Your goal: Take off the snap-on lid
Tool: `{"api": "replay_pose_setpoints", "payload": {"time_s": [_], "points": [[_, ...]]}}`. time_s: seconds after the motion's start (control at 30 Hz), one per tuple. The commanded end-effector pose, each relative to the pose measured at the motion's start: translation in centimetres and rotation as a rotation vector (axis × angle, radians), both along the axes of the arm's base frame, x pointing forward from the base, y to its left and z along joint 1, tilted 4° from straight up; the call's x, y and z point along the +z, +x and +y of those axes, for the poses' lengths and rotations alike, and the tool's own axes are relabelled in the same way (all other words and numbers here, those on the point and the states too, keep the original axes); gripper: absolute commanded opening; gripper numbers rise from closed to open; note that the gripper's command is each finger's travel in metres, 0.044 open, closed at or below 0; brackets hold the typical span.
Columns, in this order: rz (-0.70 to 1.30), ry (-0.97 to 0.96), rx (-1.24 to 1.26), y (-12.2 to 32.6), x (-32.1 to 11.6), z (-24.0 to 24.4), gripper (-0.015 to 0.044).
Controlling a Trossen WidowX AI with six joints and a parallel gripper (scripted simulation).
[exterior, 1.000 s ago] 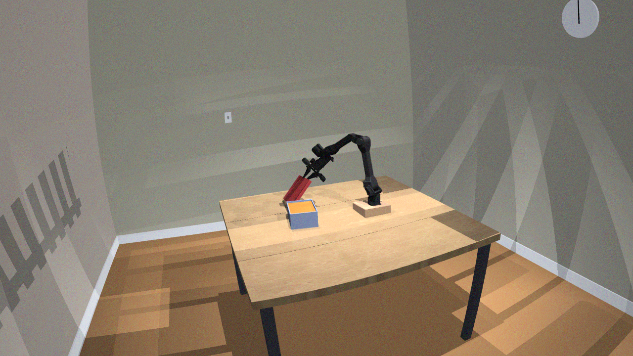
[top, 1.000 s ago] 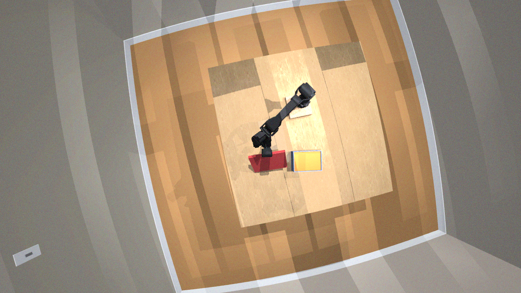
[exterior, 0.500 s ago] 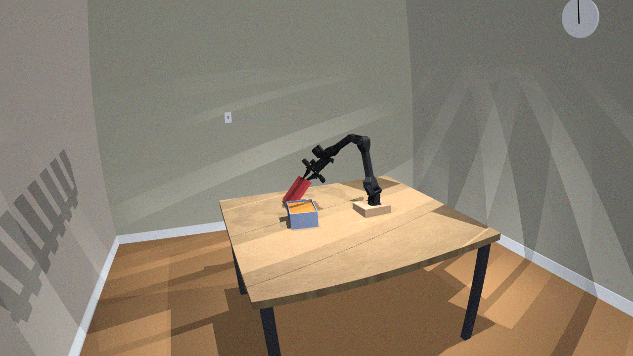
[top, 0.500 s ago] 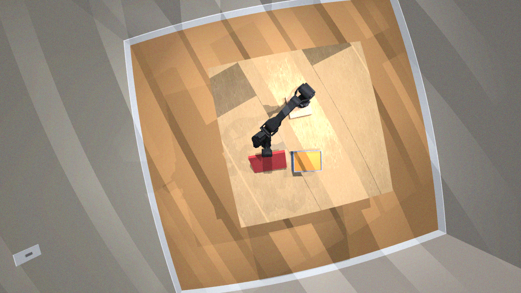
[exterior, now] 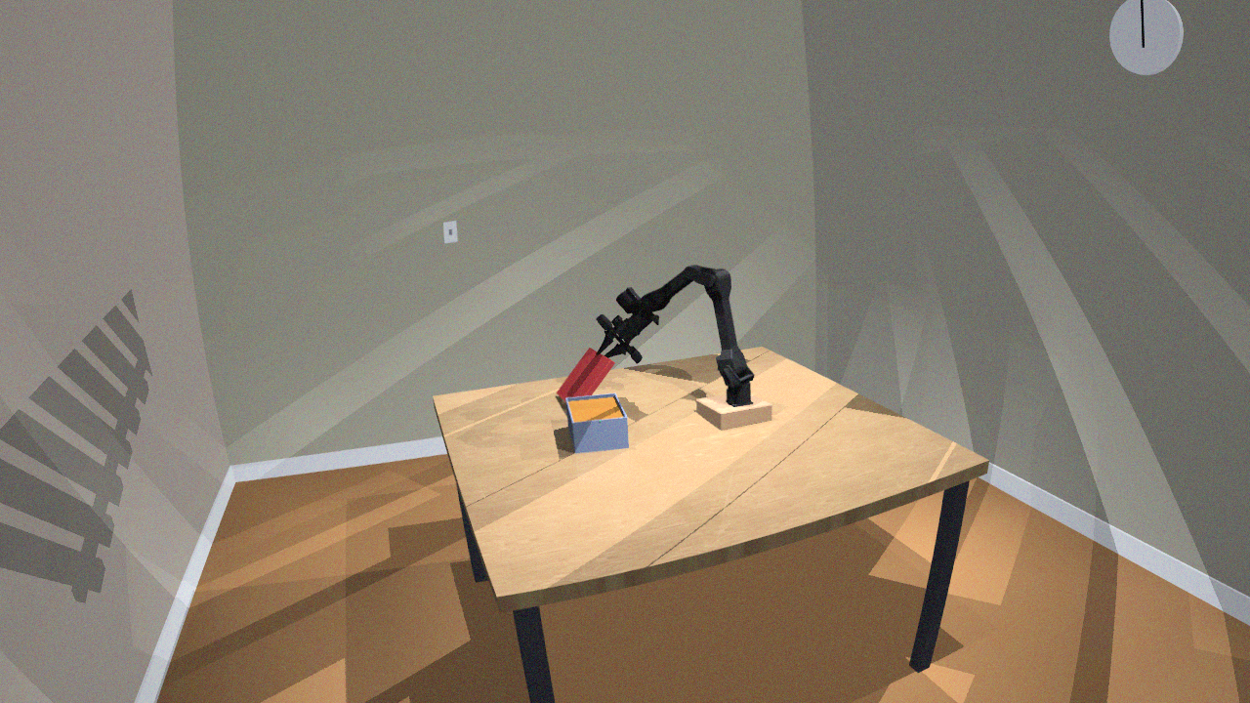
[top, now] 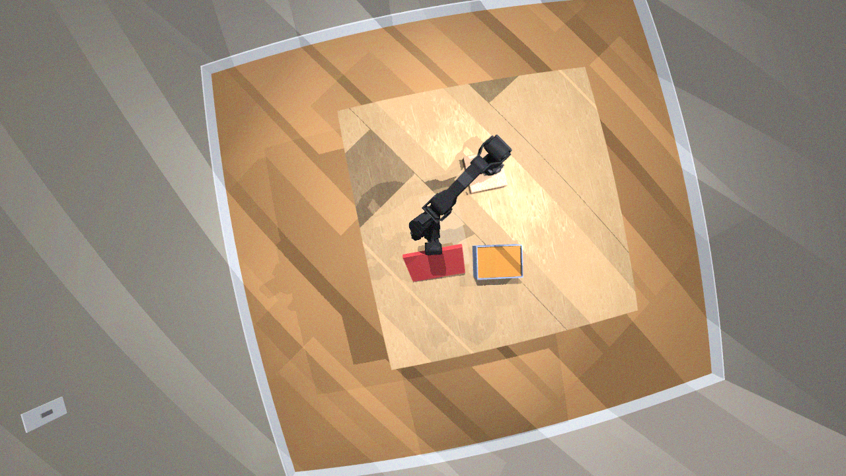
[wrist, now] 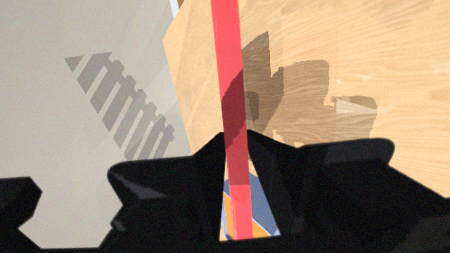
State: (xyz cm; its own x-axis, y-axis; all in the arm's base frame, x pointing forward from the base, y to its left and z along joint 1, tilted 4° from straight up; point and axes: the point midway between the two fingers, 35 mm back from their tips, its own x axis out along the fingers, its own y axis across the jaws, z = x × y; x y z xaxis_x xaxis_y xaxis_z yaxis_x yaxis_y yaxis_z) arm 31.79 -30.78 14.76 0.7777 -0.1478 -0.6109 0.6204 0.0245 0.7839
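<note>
The red lid (top: 446,266) (exterior: 580,376) (wrist: 229,46) is off the box and steeply tilted, with its lower edge down toward the table. My gripper (wrist: 235,135) is shut on the lid's upper edge, with one finger on each side; it also shows in the exterior view (exterior: 601,351). The blue storage box (top: 474,263) (exterior: 600,434) (wrist: 258,200) stands upright and open on the table (top: 568,225) (exterior: 699,489), with an orange inside. The lid is beside the box, to its left in the top view. Whether the lid's lower edge touches the table cannot be told.
The arm's wooden base block (top: 488,186) (exterior: 742,417) stands on the table behind the box. The table's nearest edge to the lid lies on its left in the top view. The box is close to the lid's right end.
</note>
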Motion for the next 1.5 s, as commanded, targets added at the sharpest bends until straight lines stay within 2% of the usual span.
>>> {"api": "replay_pose_setpoints", "payload": {"time_s": [0.0, 1.47], "points": [[0.019, 0.023, -0.003, -0.2, -1.4, 0.2, 0.0000], [0.019, 0.023, -0.003, -0.2, -5.0, -0.1, 0.0000]]}}
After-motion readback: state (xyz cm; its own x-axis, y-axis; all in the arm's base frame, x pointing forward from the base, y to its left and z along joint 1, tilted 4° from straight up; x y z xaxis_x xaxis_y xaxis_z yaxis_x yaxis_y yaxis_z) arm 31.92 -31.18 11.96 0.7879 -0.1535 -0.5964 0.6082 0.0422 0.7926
